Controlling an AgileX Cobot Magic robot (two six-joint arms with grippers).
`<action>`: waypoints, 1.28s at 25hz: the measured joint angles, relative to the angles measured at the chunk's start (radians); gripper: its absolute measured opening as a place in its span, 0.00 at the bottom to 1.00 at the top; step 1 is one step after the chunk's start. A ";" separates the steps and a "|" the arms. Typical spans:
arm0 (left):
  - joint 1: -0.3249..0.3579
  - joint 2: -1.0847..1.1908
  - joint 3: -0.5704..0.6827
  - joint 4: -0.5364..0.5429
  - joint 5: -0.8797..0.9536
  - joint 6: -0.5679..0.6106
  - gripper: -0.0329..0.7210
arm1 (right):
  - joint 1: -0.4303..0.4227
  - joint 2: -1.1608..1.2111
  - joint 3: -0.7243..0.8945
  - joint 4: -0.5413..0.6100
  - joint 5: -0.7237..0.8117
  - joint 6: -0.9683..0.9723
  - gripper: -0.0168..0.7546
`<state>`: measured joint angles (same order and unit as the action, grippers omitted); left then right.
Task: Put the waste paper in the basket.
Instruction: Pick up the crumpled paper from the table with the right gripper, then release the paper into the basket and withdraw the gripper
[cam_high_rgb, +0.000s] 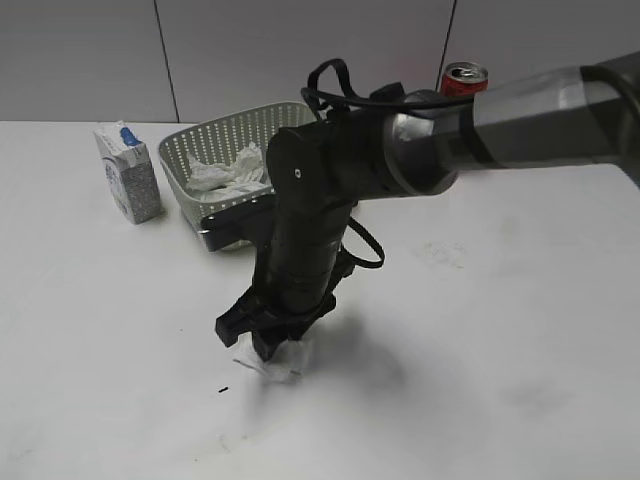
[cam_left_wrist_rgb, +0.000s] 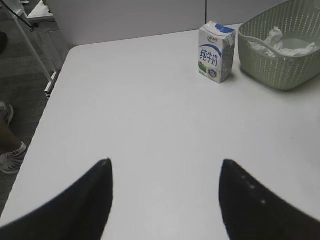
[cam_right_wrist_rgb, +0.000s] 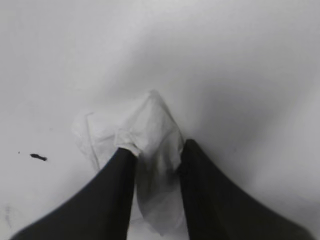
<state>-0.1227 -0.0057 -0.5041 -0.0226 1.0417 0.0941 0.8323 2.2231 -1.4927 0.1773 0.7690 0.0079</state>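
A crumpled white waste paper wad (cam_high_rgb: 282, 364) lies on the white table in front, also in the right wrist view (cam_right_wrist_rgb: 145, 130). My right gripper (cam_high_rgb: 270, 345) points straight down on it, its two black fingers (cam_right_wrist_rgb: 157, 150) closing on the wad. The pale green basket (cam_high_rgb: 180, 165) stands at the back, partly hidden by the right arm, with white paper wads (cam_high_rgb: 225, 172) inside; it also shows in the left wrist view (cam_left_wrist_rgb: 270, 65) with paper (cam_left_wrist_rgb: 280, 44). My left gripper (cam_left_wrist_rgb: 165, 162) is open and empty above bare table, out of the exterior view.
An upright grey-white carton with a blue mark (cam_high_rgb: 130, 172) stands left of the basket, also in the left wrist view (cam_left_wrist_rgb: 216, 51). A red drink can (cam_high_rgb: 463, 78) stands at the back behind the right arm. The table's left edge (cam_left_wrist_rgb: 47, 115) is near.
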 joint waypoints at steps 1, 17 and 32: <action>0.000 0.000 0.000 0.000 0.000 0.000 0.69 | 0.000 0.001 0.000 0.000 -0.002 0.000 0.31; 0.000 0.000 0.000 0.000 0.000 -0.001 0.68 | 0.000 -0.067 -0.001 0.011 -0.011 0.002 0.02; 0.000 0.000 0.000 0.000 0.000 -0.001 0.66 | -0.105 -0.269 -0.111 -0.157 -0.349 0.041 0.02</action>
<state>-0.1227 -0.0057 -0.5041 -0.0226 1.0417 0.0934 0.7275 1.9537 -1.6041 0.0205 0.4204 0.0485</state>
